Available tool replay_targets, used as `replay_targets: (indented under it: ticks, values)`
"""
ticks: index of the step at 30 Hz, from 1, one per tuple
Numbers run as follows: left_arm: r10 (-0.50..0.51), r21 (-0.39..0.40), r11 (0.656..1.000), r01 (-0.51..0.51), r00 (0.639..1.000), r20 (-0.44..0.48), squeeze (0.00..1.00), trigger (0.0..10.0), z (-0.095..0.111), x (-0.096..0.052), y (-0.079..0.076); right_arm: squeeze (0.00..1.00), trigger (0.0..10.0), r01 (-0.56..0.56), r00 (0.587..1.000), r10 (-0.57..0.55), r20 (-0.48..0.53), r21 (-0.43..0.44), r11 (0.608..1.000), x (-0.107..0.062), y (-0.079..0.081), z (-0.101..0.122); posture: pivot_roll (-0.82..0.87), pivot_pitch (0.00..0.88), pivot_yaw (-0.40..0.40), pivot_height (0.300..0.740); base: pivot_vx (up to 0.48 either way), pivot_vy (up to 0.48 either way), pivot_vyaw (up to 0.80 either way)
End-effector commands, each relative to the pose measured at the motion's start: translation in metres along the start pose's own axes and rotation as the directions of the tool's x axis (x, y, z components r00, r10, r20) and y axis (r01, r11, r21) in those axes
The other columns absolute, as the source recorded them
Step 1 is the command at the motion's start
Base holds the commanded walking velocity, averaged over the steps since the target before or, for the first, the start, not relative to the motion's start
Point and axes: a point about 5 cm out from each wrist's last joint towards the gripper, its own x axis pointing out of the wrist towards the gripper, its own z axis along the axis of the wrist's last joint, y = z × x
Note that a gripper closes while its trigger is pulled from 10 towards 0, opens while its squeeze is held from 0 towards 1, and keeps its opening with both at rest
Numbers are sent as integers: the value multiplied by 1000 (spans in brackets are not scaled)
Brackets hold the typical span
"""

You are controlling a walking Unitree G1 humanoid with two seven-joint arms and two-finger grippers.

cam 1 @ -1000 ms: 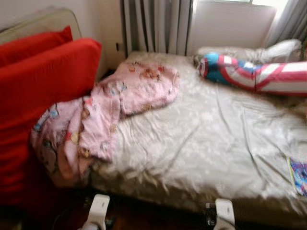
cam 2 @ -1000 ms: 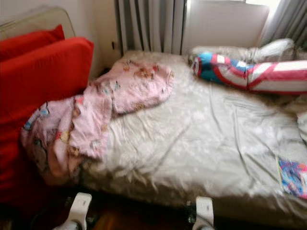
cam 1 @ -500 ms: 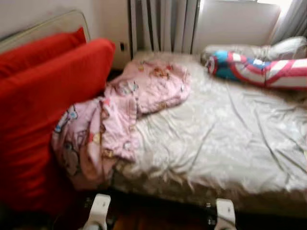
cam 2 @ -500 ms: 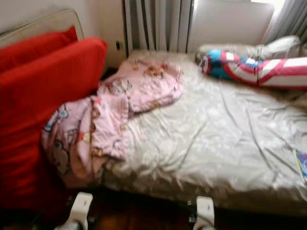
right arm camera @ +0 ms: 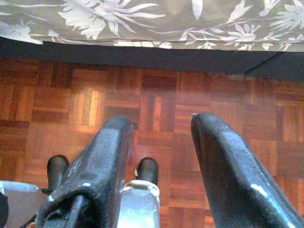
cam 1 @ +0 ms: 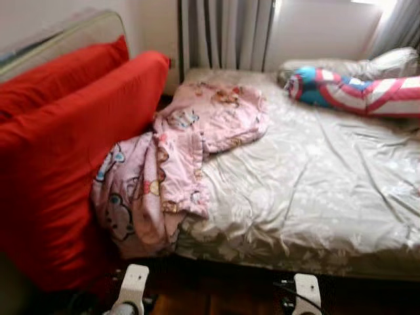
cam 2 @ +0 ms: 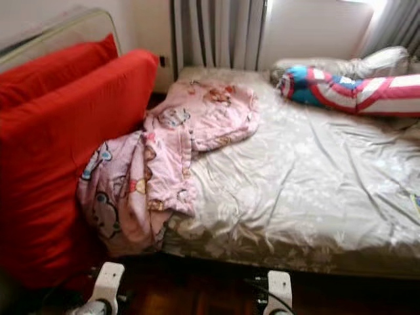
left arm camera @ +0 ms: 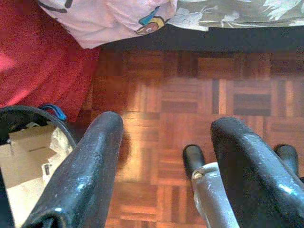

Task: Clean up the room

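Note:
A crumpled pink cartoon-print blanket point(cam 1: 177, 154) lies on the left side of the bed point(cam 1: 315, 177) and hangs over its near left corner. The bed has a beige floral sheet. Both arms hang low in front of the bed, their white wrists at the bottom edge of the eye views. My left gripper point(left arm camera: 166, 128) is open above the parquet floor point(left arm camera: 190, 95), with the blanket's hanging edge point(left arm camera: 109, 19) beyond it. My right gripper point(right arm camera: 161, 126) is open over the floor by the sheet's lower edge point(right arm camera: 142, 19). Neither holds anything.
Large red cushions point(cam 1: 65, 151) lean upright against the bed's left side. A red, white and blue bolster point(cam 1: 354, 92) lies at the bed's far right, beneath grey curtains point(cam 1: 223, 33). A dark bin with cardboard point(left arm camera: 28, 147) stands on the floor by the red fabric.
The whole picture has shifted to the right and the bed looks slightly farther away, so the camera has moved. The colourful item at the bed's right edge has slid almost out of frame.

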Motion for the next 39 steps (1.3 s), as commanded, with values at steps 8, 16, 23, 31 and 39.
replay_targets:
  ticks: [8,16,23,31,39]
  values:
    - [-18,3,1000,18,1000,-8,0,10000,-1,0,-6,0,10000,1,1000,-2,-6,-6,1000,-1,-5,-3,-58,0,4,729,0,0,0]
    - [-19,-7,1000,19,1000,-7,0,10000,-1,0,-6,0,10000,-4,1000,4,-10,-8,1000,-4,-9,-14,-58,0,4,729,0,0,654]
    - [-20,-7,1000,20,1000,-8,0,10000,-1,0,-6,0,10000,-4,1000,4,-21,-5,1000,-6,-11,-21,-57,0,5,729,0,0,800]
    - [-19,-7,1000,19,1000,-8,0,10000,-1,0,-6,0,10000,2,999,-2,-38,-2,1000,-13,-22,-39,-57,0,4,729,0,0,800]
    - [-19,-10,1000,19,1000,-8,0,10000,-1,0,-6,0,10000,4,998,-3,-55,11,1000,-16,-24,-48,-57,0,3,729,0,0,700]
